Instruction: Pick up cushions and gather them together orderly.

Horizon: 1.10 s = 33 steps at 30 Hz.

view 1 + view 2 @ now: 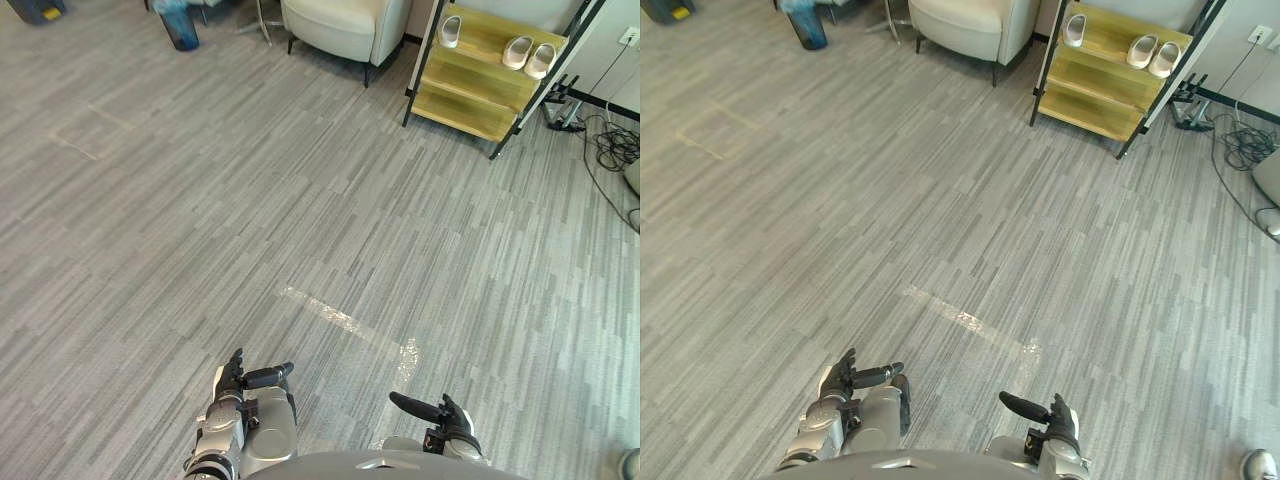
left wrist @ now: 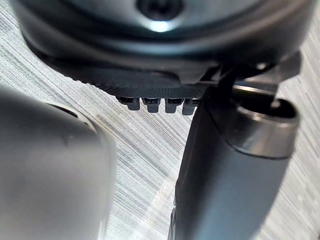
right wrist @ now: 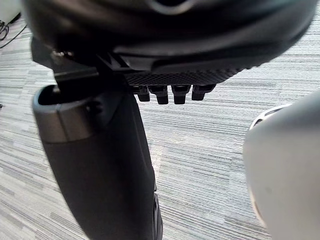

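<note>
My left hand (image 1: 236, 383) hangs low in front of me over the grey striped carpet (image 1: 300, 200), thumb out to the side and fingers straight, holding nothing. My right hand (image 1: 446, 414) hangs level with it a short way to the right, also open and empty. In the left wrist view, the left hand's thumb (image 2: 225, 165) stands straight beside the row of fingertips (image 2: 160, 104). In the right wrist view, the right thumb (image 3: 100, 160) and fingertips (image 3: 175, 93) stand the same way over bare carpet.
A cream armchair (image 1: 345, 25) stands at the far middle. To its right stands a yellow shoe rack (image 1: 470, 105) with white slippers (image 1: 530, 55). Cables (image 1: 610, 140) lie at the far right. A blue object (image 1: 180, 25) stands at the far left. A shiny tape strip (image 1: 345, 322) crosses the floor ahead.
</note>
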Available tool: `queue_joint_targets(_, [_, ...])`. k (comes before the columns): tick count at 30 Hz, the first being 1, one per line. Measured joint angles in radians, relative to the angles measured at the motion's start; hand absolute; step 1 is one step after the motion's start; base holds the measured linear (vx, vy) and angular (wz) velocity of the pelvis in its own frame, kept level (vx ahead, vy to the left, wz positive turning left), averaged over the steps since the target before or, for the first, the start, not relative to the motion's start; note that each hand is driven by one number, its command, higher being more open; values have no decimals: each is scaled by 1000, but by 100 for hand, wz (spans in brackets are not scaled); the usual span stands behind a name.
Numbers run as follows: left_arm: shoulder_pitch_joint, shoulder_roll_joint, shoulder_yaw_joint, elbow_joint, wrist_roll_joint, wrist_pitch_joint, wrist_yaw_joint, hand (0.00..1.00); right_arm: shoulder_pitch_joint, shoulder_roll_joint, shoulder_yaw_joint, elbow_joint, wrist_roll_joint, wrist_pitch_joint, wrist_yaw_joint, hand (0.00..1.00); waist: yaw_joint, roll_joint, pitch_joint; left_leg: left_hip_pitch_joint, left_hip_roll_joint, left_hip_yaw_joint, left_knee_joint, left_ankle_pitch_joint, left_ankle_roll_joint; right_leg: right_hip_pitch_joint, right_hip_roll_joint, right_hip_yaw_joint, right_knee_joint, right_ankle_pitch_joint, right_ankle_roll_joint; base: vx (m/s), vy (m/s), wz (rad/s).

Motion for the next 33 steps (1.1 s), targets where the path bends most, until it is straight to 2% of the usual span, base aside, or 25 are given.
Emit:
queue_joint_targets(1, [6,-1,-1,0,0,0,0,100,1,1,0,0,-1,-1,0,100,0,-1,-7,10,-1,4,4,-9,2,-6,-2,12,23,7,8,161,54,-42])
queue_joint_targets(2, [18,-7,-4,1,0,1,-1,100,2,-1,0,1,-2,-3,4,100,0,2,-22,47,-1,24,-3,-44,10,-49,-11,38,131,17,21,282,119,-50])
queue_joint_targets(4, [22,0,-35,23,3,1,-7,100,0,-10,1,2,-9,-2,9,100,-10,-1,-27,136,-32,38,-64,-115,10,-145,-72,27,385,62,39,318,116,-31])
queue_joint_targets(5, [17,7,-43,47,7,5,-13,100,-3,-20,-1,29,-21,-1,12,100,-15,-4,-23,210,-53,34,-130,-133,0,-204,-120,10,543,142,-5,315,0,-1])
queue_joint_targets(6, [20,10,-44,59,6,5,-8,100,-3,-28,-3,39,-18,2,17,100,-25,1,-25,245,-55,36,-158,-133,1,-238,-130,-4,594,65,-11,256,-19,0])
queue_joint_targets(7, [20,11,-44,60,6,5,-7,100,-4,-31,0,40,-18,2,17,100,-26,2,-25,254,-53,36,-165,-133,0,-247,-131,-12,596,41,-11,293,-100,2])
queue_joint_targets(8, [28,10,-45,63,6,5,1,100,-9,-40,12,35,-20,-5,23,100,-30,13,-26,302,-35,40,-200,-131,-2,-304,-116,-73,571,-58,-17,212,-105,-3])
queue_joint_targets(10, [33,12,-50,65,5,5,0,100,-24,-47,28,36,-23,-6,26,100,-31,23,-24,336,-6,48,-217,-129,-6,-367,-74,-140,437,-80,-23,281,-178,-9])
queue_joint_targets(11, [33,14,-50,66,3,5,0,100,-25,-47,36,37,-28,-6,26,100,-31,19,-26,342,-4,51,-217,-130,-8,-377,-62,-160,350,-60,-22,319,-253,-7])
queue_joint_targets(12, [29,25,-47,78,-9,3,-2,100,-24,-51,47,48,-37,-6,31,100,-34,1,-30,364,-18,42,-221,-139,-29,-370,-50,-197,210,35,-78,300,-247,-24])
queue_joint_targets(13, [27,1,-51,90,-13,5,-5,100,-35,-69,46,68,-40,-7,29,100,-31,41,-37,370,9,27,-240,-140,-26,-345,-6,-199,158,52,-98,240,-184,-31])
queue_joint_targets(14, [32,-7,-51,90,-13,4,-8,100,-38,-76,46,74,-40,-8,29,100,-30,49,-41,370,10,16,-253,-141,-26,-343,8,-194,140,56,-102,181,-95,-48])
queue_joint_targets(15, [37,-25,-65,93,-13,3,-17,100,-44,-92,31,88,-37,-5,29,100,-33,77,-51,375,-6,-12,-308,-137,-22,-339,35,-187,113,58,-105,129,-39,-31])
queue_joint_targets(17, [32,-28,-75,101,-9,2,-22,100,-42,-99,0,99,-38,-6,27,100,-34,92,-51,400,4,-29,-309,-118,-24,-299,63,-188,75,58,-105,152,-81,-17])
queue_joint_targets(19, [29,-24,-74,103,-9,1,-22,100,-40,-101,-1,108,-38,-6,26,100,-34,89,-46,384,16,-39,-227,-115,-29,-254,78,-190,32,57,-104,139,-105,-1])
queue_joint_targets(22, [22,-29,-70,95,-9,1,-23,100,-30,-101,-13,103,-37,-6,25,100,-36,89,-36,294,43,-45,21,-95,-64,-183,89,-191,-34,63,-97,138,-49,1])
queue_joint_targets(23, [22,-32,-65,84,-9,0,-22,100,-19,-98,-12,85,-38,-6,25,100,-28,97,-32,223,66,-61,180,-100,-79,-154,103,-178,-60,63,-99,146,9,-11])
queue_joint_targets(24, [23,-34,-63,79,-10,0,-22,100,-20,-99,-12,84,-38,-5,25,100,-28,100,-31,213,68,-66,195,-121,-74,-147,106,-171,-66,62,-100,96,58,-33])
queue_joint_targets(25, [22,-40,-43,75,-10,0,-24,100,-23,-96,-13,85,-38,-4,22,100,-28,104,-27,182,52,-75,185,-194,-64,-125,109,-147,-91,61,-103,67,61,-30])
queue_joint_targets(26, [21,-40,-41,75,-10,0,-23,100,-23,-94,-15,85,-37,-4,22,100,-28,103,-26,175,43,-82,172,-206,-63,-121,107,-140,-95,63,-101,109,132,-56])
queue_joint_targets(28, [21,-40,-39,64,-10,-1,-20,100,-23,-87,-18,87,-37,-2,18,100,-22,96,-22,145,-27,-148,12,-221,-53,-104,90,-101,-105,72,-75,152,201,-63])
queue_joint_targets(29, [20,-42,-38,61,-12,-1,-21,100,-23,-88,-18,84,-38,-2,17,100,-20,104,-19,131,-53,-203,-113,-132,-42,-101,85,-72,-94,62,-48,199,255,-71])
queue_joint_targets(30, [19,-45,-33,64,-12,0,-19,100,-21,-83,-18,82,-36,0,13,100,-10,98,-25,161,-72,-187,-143,-79,-30,-100,76,-43,-88,57,-30,227,250,-55])
queue_joint_targets(31, [20,-40,-33,64,-12,-1,-17,100,-20,-76,-18,82,-37,0,11,100,-11,92,-29,170,-82,-182,-159,-75,-23,-100,67,-41,-100,60,-25,250,183,-25])
queue_joint_targets(33, [17,-29,-34,63,-11,-7,-20,100,-12,-60,-14,86,-39,1,13,100,-9,57,-40,172,-105,-174,-167,-73,-17,-82,46,-40,-144,69,-10,217,125,1])
